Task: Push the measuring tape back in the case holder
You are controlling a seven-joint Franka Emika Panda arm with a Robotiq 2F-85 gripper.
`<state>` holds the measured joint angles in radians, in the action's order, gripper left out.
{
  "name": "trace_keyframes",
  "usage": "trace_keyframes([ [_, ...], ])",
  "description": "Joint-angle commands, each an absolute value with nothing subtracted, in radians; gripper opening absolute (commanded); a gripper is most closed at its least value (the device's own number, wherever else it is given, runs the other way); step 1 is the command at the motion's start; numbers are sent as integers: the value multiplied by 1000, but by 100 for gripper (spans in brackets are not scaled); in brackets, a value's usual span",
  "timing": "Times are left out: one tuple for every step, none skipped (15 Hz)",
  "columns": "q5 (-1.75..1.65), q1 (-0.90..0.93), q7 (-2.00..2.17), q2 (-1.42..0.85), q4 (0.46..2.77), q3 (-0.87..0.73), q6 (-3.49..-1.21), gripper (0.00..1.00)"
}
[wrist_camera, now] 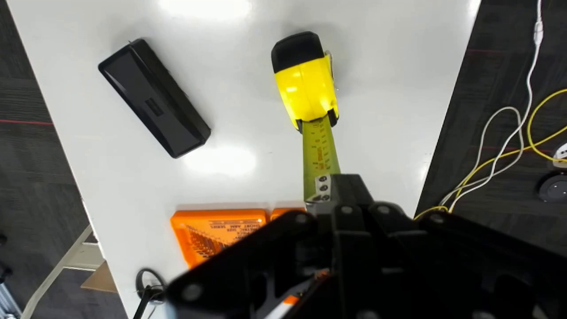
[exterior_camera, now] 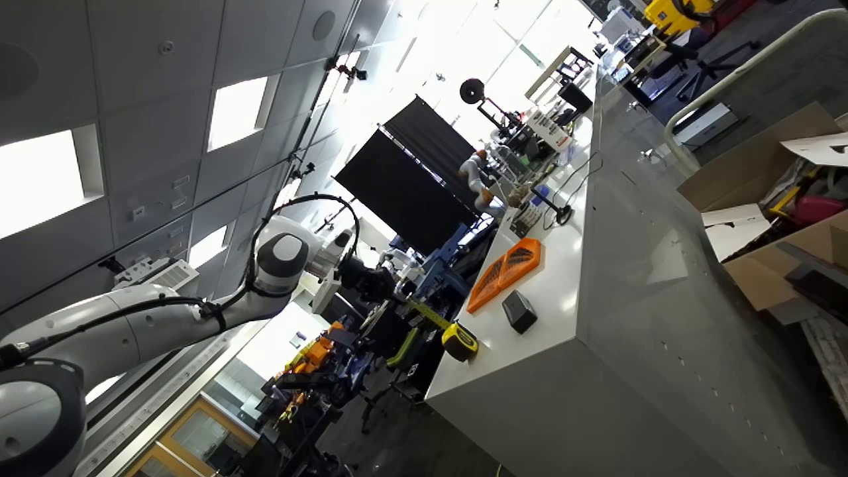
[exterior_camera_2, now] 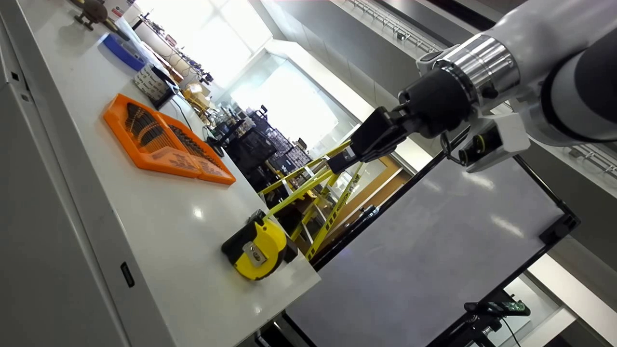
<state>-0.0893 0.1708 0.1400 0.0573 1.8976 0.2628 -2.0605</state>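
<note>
The yellow and black measuring tape case (wrist_camera: 306,91) stands on the white table in the wrist view and in both exterior views (exterior_camera: 460,342) (exterior_camera_2: 260,246). Its yellow blade (wrist_camera: 319,146) is pulled out and slopes up from the case to my gripper, as an exterior view shows (exterior_camera_2: 299,193). My gripper (wrist_camera: 350,188) has its fingers together. The blade's metal end with its white label lies at the left side of the fingertips, which cover part of it. I cannot tell whether the blade is pinched or only touched. The gripper is above the table in both exterior views (exterior_camera: 400,291) (exterior_camera_2: 342,160).
A black oblong case (wrist_camera: 155,99) lies left of the tape in the wrist view. An orange hex key set (wrist_camera: 221,226) lies below it, partly behind the gripper. The white table (wrist_camera: 381,110) has its edge at the right, with cables (wrist_camera: 505,155) on the floor beyond.
</note>
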Motion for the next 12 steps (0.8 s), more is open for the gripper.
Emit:
trace_keyframes([
  [-65,185,122,52,1886,246,-2034,0],
  [-62,185,121,51,1885,245,-2031,0],
  [-60,185,121,50,1885,245,-2030,0],
  [-56,185,120,51,1885,244,-2031,0],
  [-53,185,120,51,1884,244,-2030,0],
  [-51,184,121,51,1883,243,-2028,0],
  [-49,184,122,51,1882,243,-2027,0],
  [-50,184,123,50,1881,242,-2026,0],
  [-50,183,123,50,1881,242,-2025,0],
  [-51,183,124,49,1881,241,-2024,0],
  [-55,182,126,48,1881,241,-2024,0],
  [-55,182,124,47,1882,240,-2026,0],
])
